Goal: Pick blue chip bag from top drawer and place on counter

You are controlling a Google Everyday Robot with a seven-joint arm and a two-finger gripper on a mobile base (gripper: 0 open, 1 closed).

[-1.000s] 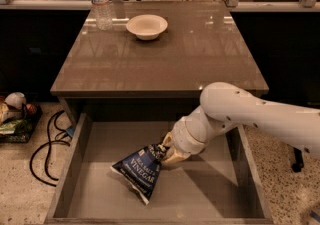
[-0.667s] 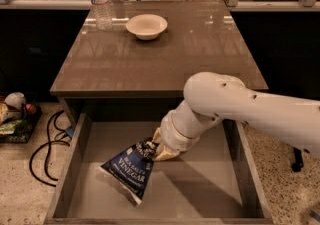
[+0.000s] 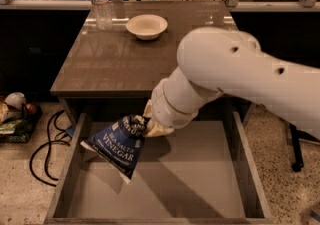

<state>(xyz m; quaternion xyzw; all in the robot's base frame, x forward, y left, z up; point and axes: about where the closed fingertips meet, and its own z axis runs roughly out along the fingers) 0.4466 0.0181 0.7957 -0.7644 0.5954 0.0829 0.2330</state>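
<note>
The blue chip bag point(image 3: 117, 144), navy foil with white "SEA SALT & VINEGAR" lettering, hangs in the air over the left half of the open top drawer point(image 3: 200, 179). My gripper point(image 3: 149, 125) is shut on the bag's crumpled top end, just in front of the counter's front edge. My white arm reaches in from the right and hides part of the counter point(image 3: 110, 59). The bag's lower corner points down toward the drawer bottom and casts a shadow there.
A white bowl point(image 3: 146, 25) and a clear water bottle point(image 3: 100, 0) stand at the back of the counter. Cables point(image 3: 45, 144) and some clutter point(image 3: 12, 111) lie on the floor left of the drawer. Chairs stand behind the counter.
My gripper has lifted the chip bag up off the drawer bottom and carried it left and toward the counter's front edge. The arm has risen and now looms larger in view.
</note>
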